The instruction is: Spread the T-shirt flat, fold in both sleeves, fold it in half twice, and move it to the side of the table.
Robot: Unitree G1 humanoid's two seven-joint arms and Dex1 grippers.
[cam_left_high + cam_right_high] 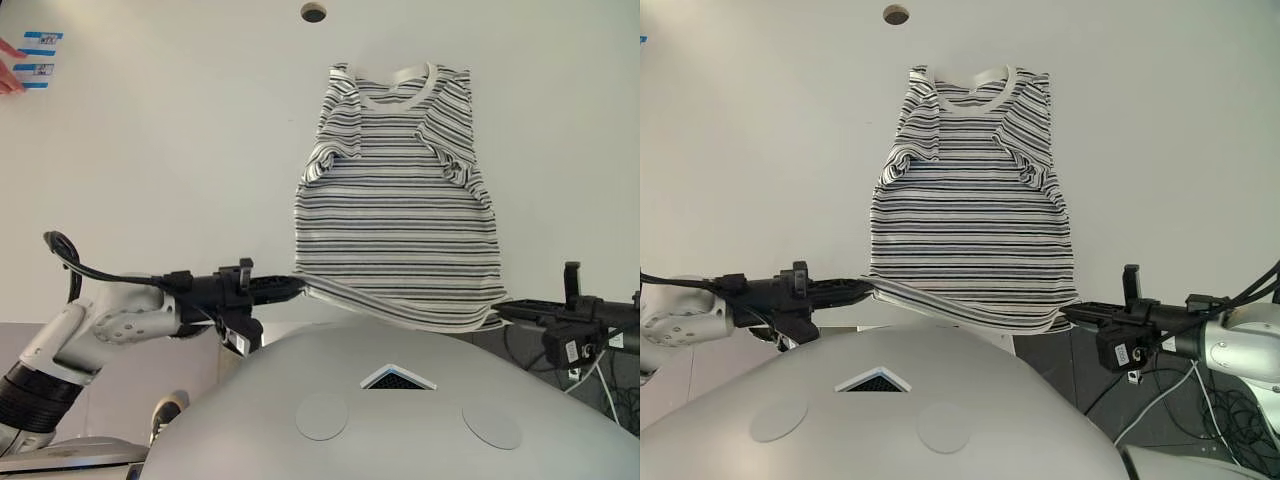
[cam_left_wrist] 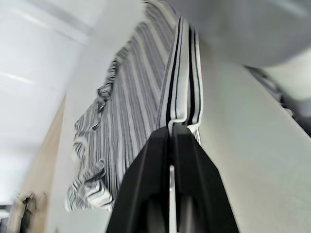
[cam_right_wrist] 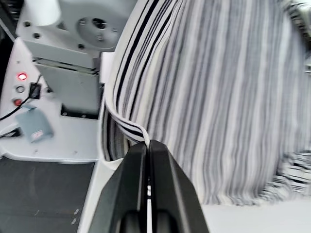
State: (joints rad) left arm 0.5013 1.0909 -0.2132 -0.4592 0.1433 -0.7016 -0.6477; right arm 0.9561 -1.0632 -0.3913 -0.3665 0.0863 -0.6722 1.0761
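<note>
Soft ribbed cloth T-shirt (image 1: pixel 398 200) — smooth, matt table (image 1: pixel 150 150).

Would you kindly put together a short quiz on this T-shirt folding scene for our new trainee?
1. True or false: both sleeves of the T-shirt are already folded in over its front.
2. What does the left gripper hold? A) the collar B) a bottom corner of the shirt C) nothing
3. Fill in: the right gripper is ___ on the other bottom corner.
Key: 1 true; 2 B; 3 shut.
</note>
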